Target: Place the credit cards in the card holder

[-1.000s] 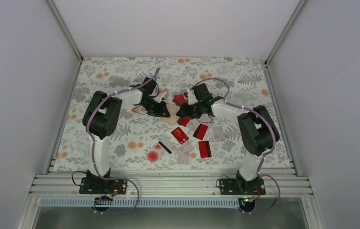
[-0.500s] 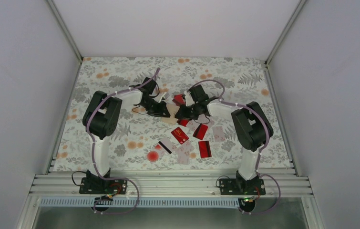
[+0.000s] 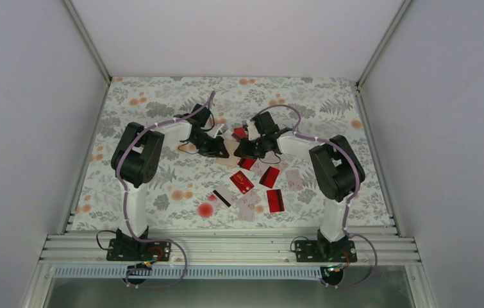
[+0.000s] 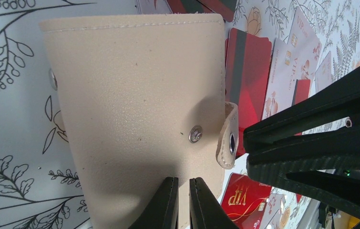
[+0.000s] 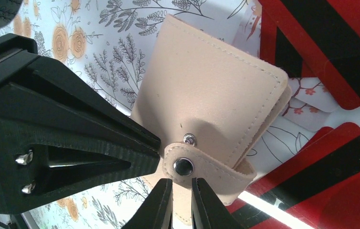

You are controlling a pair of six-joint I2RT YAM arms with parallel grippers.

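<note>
The tan card holder (image 4: 135,90) is lying folded on the floral tablecloth (image 3: 162,109), between my two grippers. Its snap tab (image 5: 211,176) is curling loose, off the stud. My left gripper (image 4: 183,198) is resting on the holder's face with its fingers drawn almost together, leaving only a thin slit. I cannot tell whether they are pinching any of it. My right gripper (image 5: 181,202) is meeting the holder from the tab side, its fingers likewise nearly closed and their tips sitting at the tab's lower edge. A striped red card (image 4: 252,71) is lying just beside the holder on that tab side, with pale pink VIP cards (image 4: 287,67) beyond it. Most of the other credit cards (image 3: 242,181) are lying scattered nearer my bases than the holder, among them a white black-striped card (image 3: 222,197).
</note>
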